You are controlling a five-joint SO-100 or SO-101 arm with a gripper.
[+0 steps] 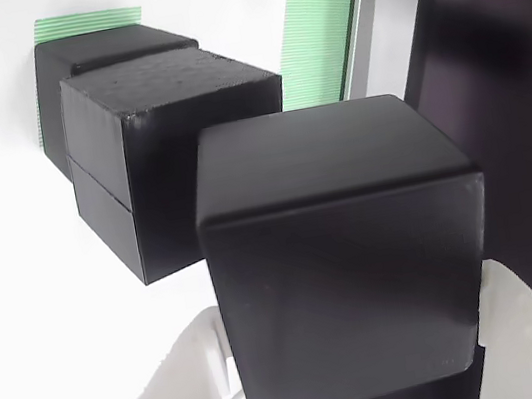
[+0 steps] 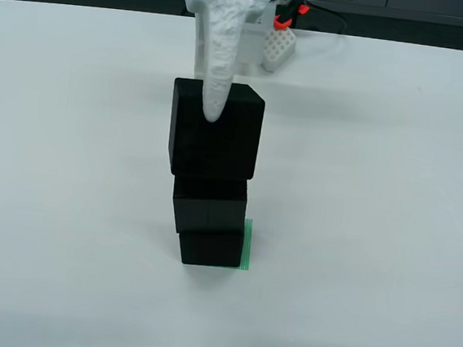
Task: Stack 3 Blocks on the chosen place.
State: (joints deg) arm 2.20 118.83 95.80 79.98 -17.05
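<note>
Two blocks [image 2: 209, 233] are already stacked on the green-striped patch [image 2: 247, 245], at about 6 o'clock in the front view. The third block [image 2: 215, 129] is clenched by the gripper [image 2: 214, 110], just above the stack. Only its lowering and release are judged to be left.

Two matte black plastic cubes [image 2: 210, 225] are stacked upright on the green-and-white striped square patch [image 2: 247, 245], well away from the white worktop's edges. A third matte black cube [image 2: 216, 131] is seen raised above them, slightly tilted.
</note>
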